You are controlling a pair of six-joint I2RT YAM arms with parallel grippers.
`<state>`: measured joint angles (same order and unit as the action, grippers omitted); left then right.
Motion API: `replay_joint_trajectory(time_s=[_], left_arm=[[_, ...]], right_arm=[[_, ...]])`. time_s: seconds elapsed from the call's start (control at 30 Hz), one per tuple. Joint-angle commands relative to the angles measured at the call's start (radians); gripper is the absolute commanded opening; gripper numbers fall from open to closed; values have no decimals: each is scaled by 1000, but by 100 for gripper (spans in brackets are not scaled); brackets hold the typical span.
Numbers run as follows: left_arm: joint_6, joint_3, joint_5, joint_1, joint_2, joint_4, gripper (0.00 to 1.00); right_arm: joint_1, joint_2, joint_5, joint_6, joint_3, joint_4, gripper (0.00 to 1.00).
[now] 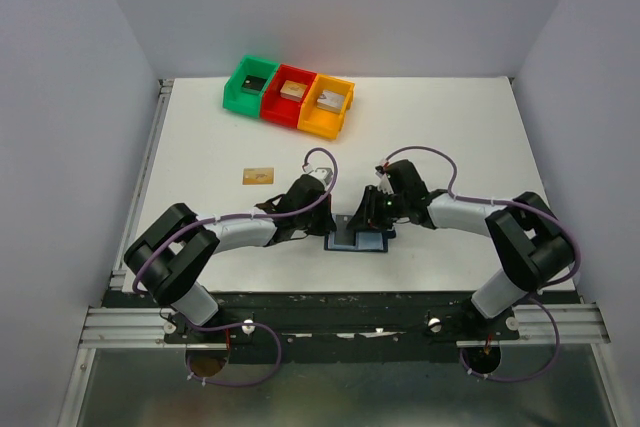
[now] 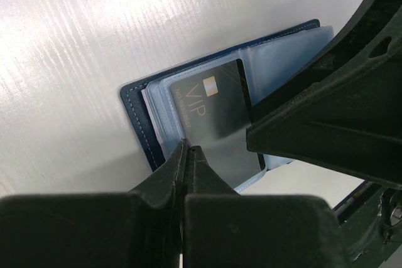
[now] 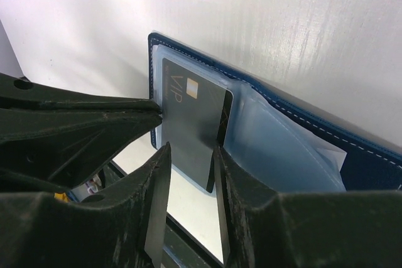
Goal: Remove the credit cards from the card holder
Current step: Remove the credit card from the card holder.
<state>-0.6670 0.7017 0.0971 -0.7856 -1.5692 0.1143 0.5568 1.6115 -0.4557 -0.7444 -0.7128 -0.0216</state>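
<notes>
The card holder point(image 1: 372, 244), a dark navy wallet, lies open on the table between both arms. A black credit card point(image 2: 217, 123) marked VIP rests on its pale blue pockets point(image 3: 276, 149), its near end lying within the wallet's edge. My left gripper point(image 2: 187, 149) is shut, its tips pinching the card's near-left edge. My right gripper point(image 3: 191, 155) is open and straddles the card's other corner, one finger against the blue pocket. A tan-gold card point(image 1: 258, 175) lies loose on the table to the left. Any other cards are hidden.
Green point(image 1: 236, 97), red point(image 1: 278, 112) and orange point(image 1: 315, 127) bins stand in a row at the back, each with a small block inside. Both grippers crowd together over the wallet. The table's near edge and a dark rail run just below it.
</notes>
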Motion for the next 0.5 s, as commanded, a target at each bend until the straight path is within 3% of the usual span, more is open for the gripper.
replay_joint_trajectory(time_s=[0.0,0.47], left_arm=[[-2,-30,-30,-1,-15,-28,0],[-6,-39,-23,-3,-11,-19,0]], right_arm=[[-1,-35,45,4,33,11,43],[-1,-35,38,0,39,-3,45]])
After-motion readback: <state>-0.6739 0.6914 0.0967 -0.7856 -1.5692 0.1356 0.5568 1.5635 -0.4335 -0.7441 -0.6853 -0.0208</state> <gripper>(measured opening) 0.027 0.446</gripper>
